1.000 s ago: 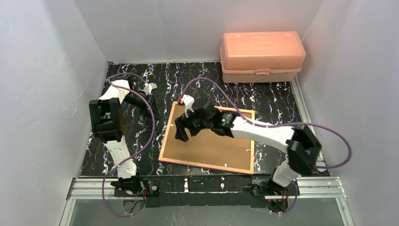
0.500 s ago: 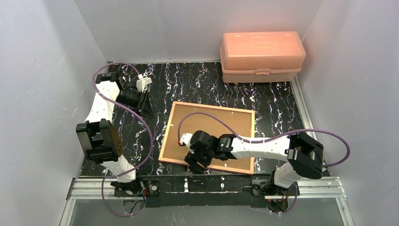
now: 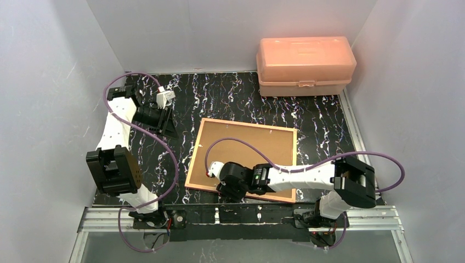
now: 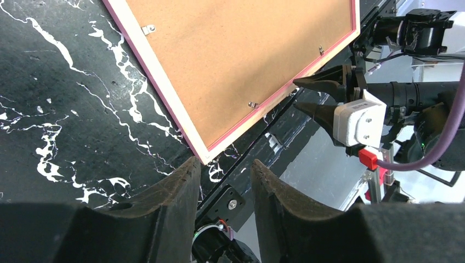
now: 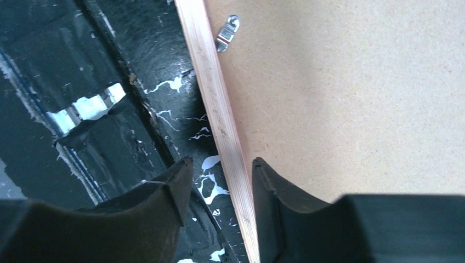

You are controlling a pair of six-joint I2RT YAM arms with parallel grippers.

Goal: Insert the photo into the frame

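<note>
My right pincer (image 5: 220, 163) is down at the near edge of the frame (image 5: 211, 71), close to its left corner. The fingers are apart and straddle the tan wood rim. One finger (image 5: 164, 203) is over the black marbled table (image 5: 137, 76), the other (image 5: 285, 208) over the brown backing board (image 5: 340, 98). The rim runs up through the gap, nearer the board-side finger, and I can't tell if it touches. Nothing's clamped as far as I can see. A little metal clip (image 5: 227, 32) sits on the board just ahead of my fingertips, right beside the rim.

The frame lies flat, back side up, spreading away from that pincer toward the far right.

My left pincer (image 4: 226, 163) is well apart from the frame, out at the far left of the table and pointing back toward it. Its fingers are part-way apart with nothing between them. From its camera the frame's near left corner shows just past the tips. The peach box (image 3: 304, 64) is way beyond both pincers, at the back right.
</note>
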